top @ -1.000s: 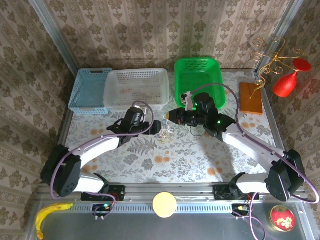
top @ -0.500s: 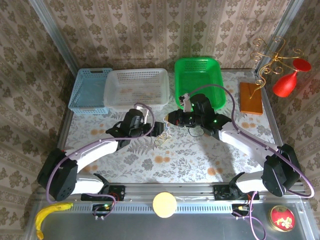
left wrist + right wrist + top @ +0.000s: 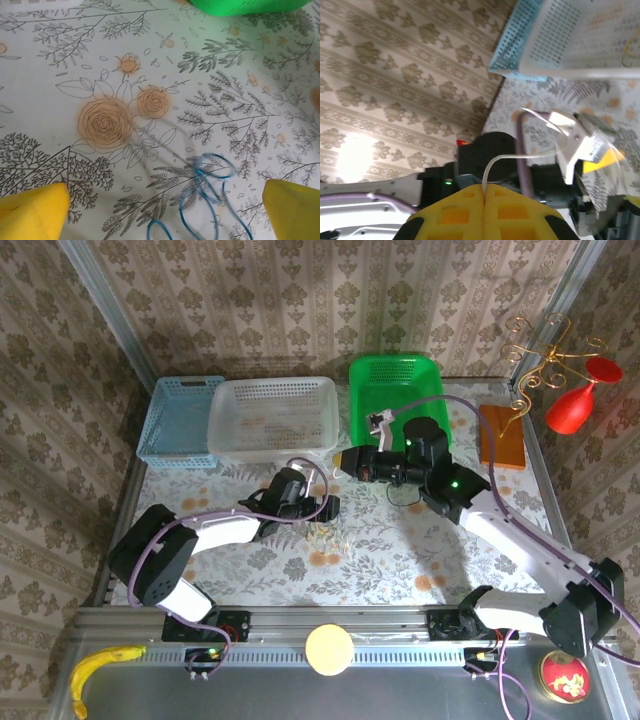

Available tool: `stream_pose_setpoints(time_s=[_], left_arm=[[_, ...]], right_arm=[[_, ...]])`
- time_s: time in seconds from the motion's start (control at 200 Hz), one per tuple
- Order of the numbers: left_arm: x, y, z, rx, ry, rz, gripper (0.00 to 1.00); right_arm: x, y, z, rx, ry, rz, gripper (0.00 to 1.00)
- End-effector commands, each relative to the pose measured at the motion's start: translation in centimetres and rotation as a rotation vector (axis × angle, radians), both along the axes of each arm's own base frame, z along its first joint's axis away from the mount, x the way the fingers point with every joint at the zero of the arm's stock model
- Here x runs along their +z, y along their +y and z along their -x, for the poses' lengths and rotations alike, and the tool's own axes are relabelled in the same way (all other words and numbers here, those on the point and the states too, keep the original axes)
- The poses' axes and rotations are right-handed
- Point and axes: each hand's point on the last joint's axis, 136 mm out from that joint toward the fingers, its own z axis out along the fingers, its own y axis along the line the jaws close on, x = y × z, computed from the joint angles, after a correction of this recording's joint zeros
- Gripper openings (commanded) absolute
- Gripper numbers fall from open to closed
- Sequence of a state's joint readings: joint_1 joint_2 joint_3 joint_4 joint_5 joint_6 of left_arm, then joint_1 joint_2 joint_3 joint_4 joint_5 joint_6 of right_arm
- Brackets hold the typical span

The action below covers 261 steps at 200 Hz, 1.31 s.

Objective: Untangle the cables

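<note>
Floral tablecloth, wallpapered walls round it. Cables lie near table centre, a touch toward 6 o'clock. L gripper hangs over them, jaws wide apart. On its wrist cam a blue cord loops btwn the yellow fingertips. R gripper, at 1 o'clock from the clump, is clamped tight on a pale cord.
</note>
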<state>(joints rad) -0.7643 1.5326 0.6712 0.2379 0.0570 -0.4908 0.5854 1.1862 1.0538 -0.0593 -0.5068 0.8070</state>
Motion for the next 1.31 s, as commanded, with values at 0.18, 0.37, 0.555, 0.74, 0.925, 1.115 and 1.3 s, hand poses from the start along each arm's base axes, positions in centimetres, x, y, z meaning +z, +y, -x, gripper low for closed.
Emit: stream_pose_setpoints(time_s=[0.18,0.37,0.555,0.74,0.925,1.115,1.3], left_arm=[[4.0,2.9,-0.5,0.068,-0.071,0.031,1.0],[6.9,5.0,0.0,0.101,-0.115,0.056,1.0],[9.3,6.5,0.5,0.13,-0.153,0.107,1.0],[10.0,7.9,0.4,0.163,-0.164,0.105,1.0],[10.8,8.4,0.1,0.177,-0.174,0.114,1.0],[13.3,8.2,-0.3,0.183,-0.208,0.181,1.0],[16.5,7.7,-0.7,0.184,-0.257,0.26,1.0]], right_arm=[[-0.2,-0.4,0.0,-0.007,-0.008,0.016,0.0],[-1.1,-0.8,-0.3,-0.022,0.001,0.026,0.0],[-1.5,-1.1,-0.4,-0.033,0.007,0.029,0.0],[-1.8,-1.1,-0.6,-0.033,0.009,0.032,0.0],[-2.0,-1.1,-0.7,-0.034,0.01,0.035,0.0],[-2.6,-0.8,-0.8,-0.02,0.022,0.039,0.0],[-3.1,-0.6,-0.9,-0.01,0.03,0.042,0.0]])
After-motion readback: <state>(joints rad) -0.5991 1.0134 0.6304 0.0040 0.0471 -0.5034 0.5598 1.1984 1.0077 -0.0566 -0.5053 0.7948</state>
